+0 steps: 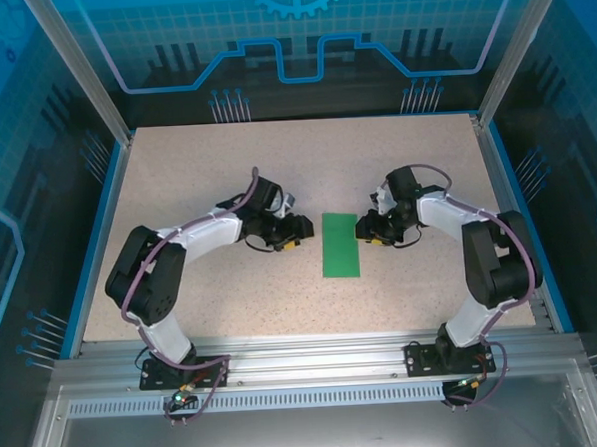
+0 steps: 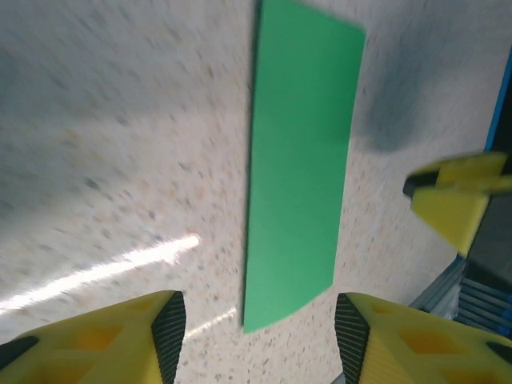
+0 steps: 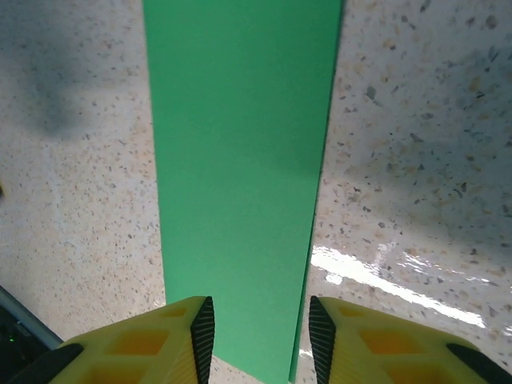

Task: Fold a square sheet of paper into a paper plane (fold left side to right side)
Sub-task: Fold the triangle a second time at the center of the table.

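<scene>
While the sheet of paper (image 1: 341, 244) lay flat on the table (image 1: 176, 170) as a narrow green rectangle, the left gripper (image 1: 297, 230) sat just short of it, fingers spread. The right gripper (image 1: 363, 227) faced it from the opposite long edge, also spread, with the paper straight ahead between its fingertips.

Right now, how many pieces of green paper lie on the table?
1. The paper lies flat on the table, between the left gripper and the right gripper. Folded layers may hide beneath.
</scene>
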### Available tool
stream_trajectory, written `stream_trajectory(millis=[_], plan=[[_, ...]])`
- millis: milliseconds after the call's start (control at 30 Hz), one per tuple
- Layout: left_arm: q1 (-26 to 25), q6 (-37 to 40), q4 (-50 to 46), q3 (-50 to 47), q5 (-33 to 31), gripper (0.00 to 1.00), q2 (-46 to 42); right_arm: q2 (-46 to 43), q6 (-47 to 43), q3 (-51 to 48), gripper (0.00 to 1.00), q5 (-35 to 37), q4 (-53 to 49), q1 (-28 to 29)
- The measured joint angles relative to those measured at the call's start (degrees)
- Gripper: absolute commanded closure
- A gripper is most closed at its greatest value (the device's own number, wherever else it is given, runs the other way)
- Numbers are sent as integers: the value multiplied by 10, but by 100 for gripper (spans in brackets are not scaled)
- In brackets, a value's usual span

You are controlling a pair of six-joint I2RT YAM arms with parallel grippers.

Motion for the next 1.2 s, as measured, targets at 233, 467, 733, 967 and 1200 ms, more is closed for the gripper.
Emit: stream_trajectory(millis=[233, 467, 733, 967, 1200], plan=[[-54, -2, 14, 0, -21, 43, 1, 15, 27, -1, 62, -2, 3, 0], [-76, 27, 7, 0, -71, 43, -6, 19, 36, -5, 61, -12, 6, 3], [-88, 56, 1, -3, -112, 42, -35, 52, 45, -5, 61, -27, 8, 18], [-92, 74, -4, -3, -134, 42, -49, 54, 52, -5, 64, -46, 24, 25], [-123, 122, -15, -15, -177, 38, -79, 49, 57, -4, 67, -49, 30, 26]])
